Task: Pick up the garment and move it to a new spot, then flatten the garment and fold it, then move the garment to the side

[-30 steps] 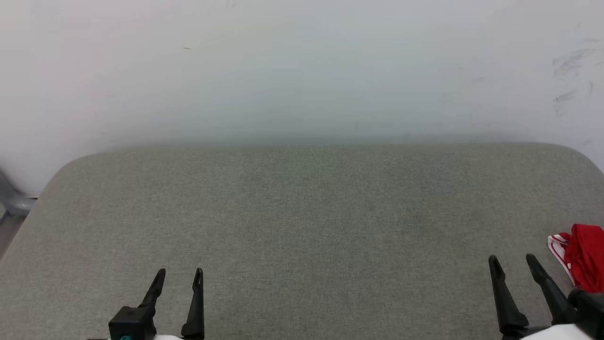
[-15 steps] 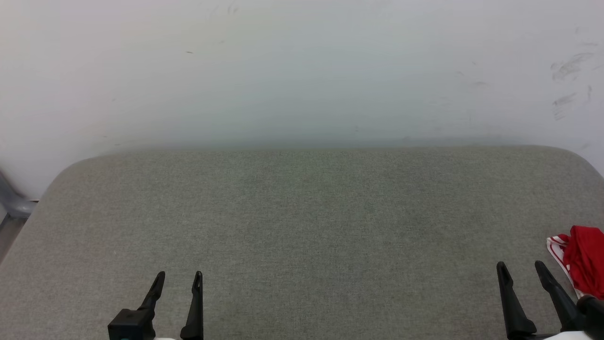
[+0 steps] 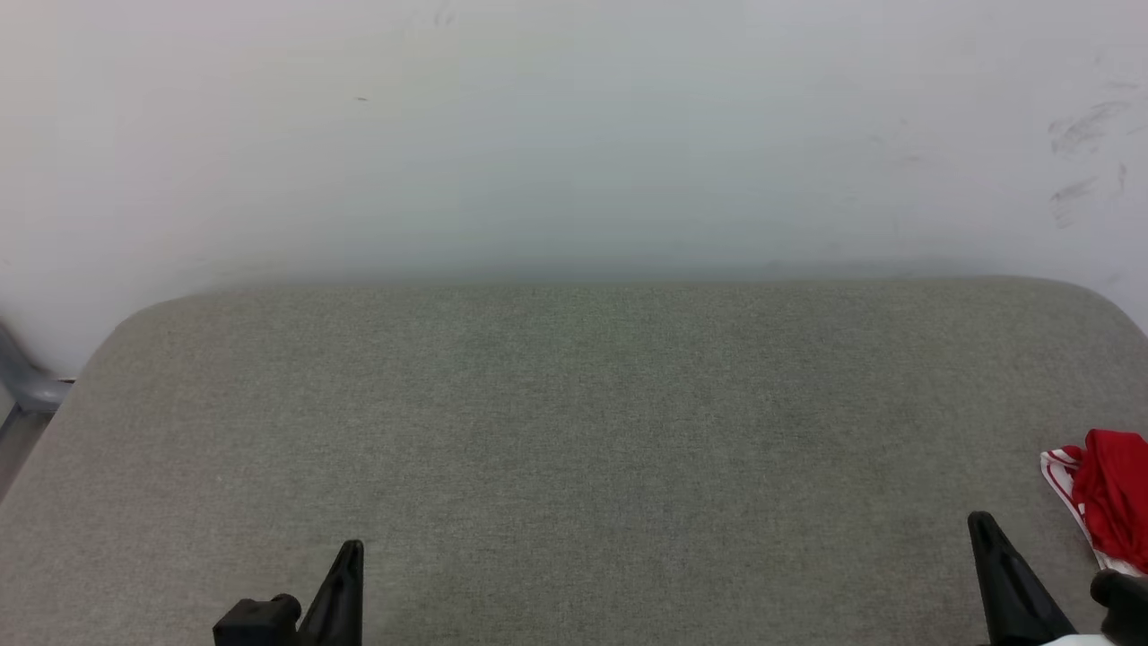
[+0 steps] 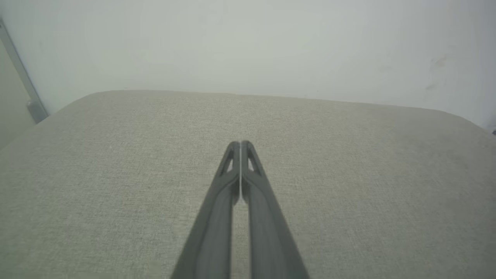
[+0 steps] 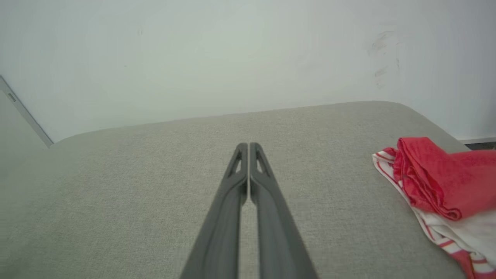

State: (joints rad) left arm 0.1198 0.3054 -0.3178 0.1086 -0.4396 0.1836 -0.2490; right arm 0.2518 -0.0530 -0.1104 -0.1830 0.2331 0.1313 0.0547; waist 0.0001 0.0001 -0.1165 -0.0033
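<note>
The garment (image 3: pixel 1110 507) is a crumpled red shirt with a white, red-striped sleeve, lying at the right edge of the grey padded table (image 3: pixel 574 431). In the right wrist view the garment (image 5: pixel 438 182) sits well to the right of my right gripper (image 5: pixel 248 145), whose two dark fingers are pressed together with nothing between them. In the head view the right gripper (image 3: pixel 982 522) is low at the right, a short way left of the shirt and apart from it. My left gripper (image 3: pixel 352 549) is low at the left, also shut and empty, its fingertips meeting over bare cloth in the left wrist view (image 4: pixel 241 143).
A white wall (image 3: pixel 574 135) rises right behind the table's far edge, with scuff marks at its upper right. A grey metal leg (image 3: pixel 27 381) stands off the table's left corner. The table's corners are rounded.
Both grippers have gone from open to shut, each pair of fingers now together. Both have also sunk slightly lower in the head view. The shirt has not moved.
</note>
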